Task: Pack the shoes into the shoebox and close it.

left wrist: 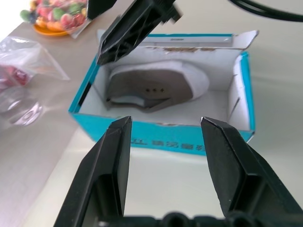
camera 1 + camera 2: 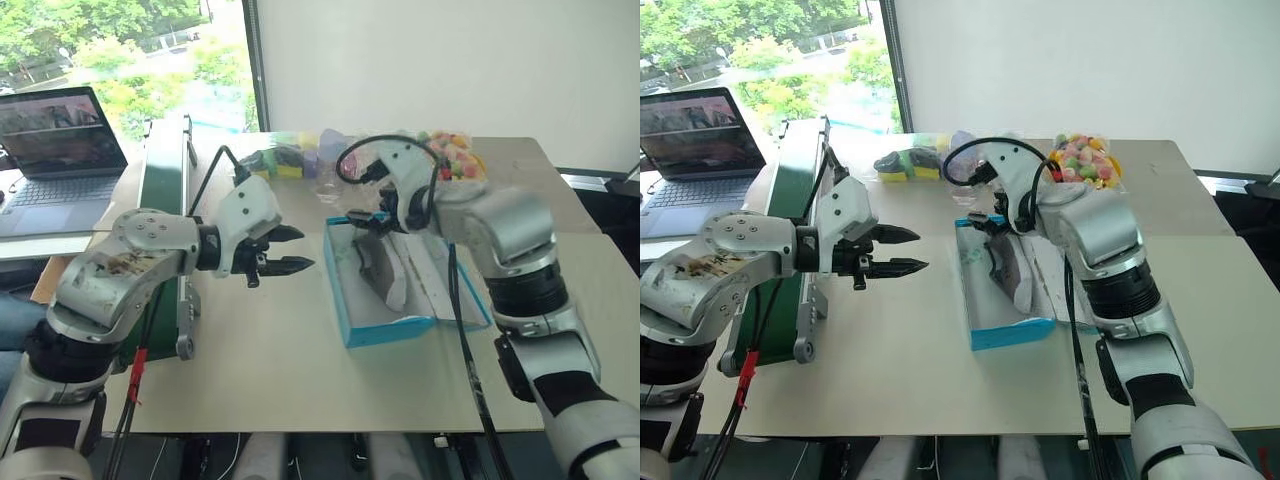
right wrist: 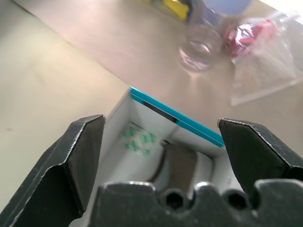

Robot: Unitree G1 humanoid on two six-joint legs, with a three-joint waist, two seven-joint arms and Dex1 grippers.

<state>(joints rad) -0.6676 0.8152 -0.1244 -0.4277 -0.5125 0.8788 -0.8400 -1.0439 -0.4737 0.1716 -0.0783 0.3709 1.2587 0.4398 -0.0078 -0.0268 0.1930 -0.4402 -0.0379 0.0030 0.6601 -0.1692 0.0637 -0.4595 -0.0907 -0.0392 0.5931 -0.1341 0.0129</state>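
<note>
The blue shoebox (image 2: pixel 385 330) stands open in the middle of the table, its white inside showing. Its lid (image 2: pixel 462 290) lies folded out on the right, partly behind my right arm. One grey shoe (image 1: pixel 161 85) with a whitish sole lies on its side inside the box. My right gripper (image 3: pixel 161 125) hovers over the far end of the box (image 3: pixel 176 119), open, with nothing between its fingers. My left gripper (image 2: pixel 300 250) hangs above bare table to the left of the box, pointing at its long side, open and empty.
A green conveyor (image 2: pixel 165 190) runs along the table's left edge, with a laptop (image 2: pixel 60 140) beyond it. At the back of the table lie a bag of coloured sweets (image 2: pixel 455 155), a yellow and black item (image 2: pixel 280 160), clear plastic bags and a glass (image 3: pixel 199 47).
</note>
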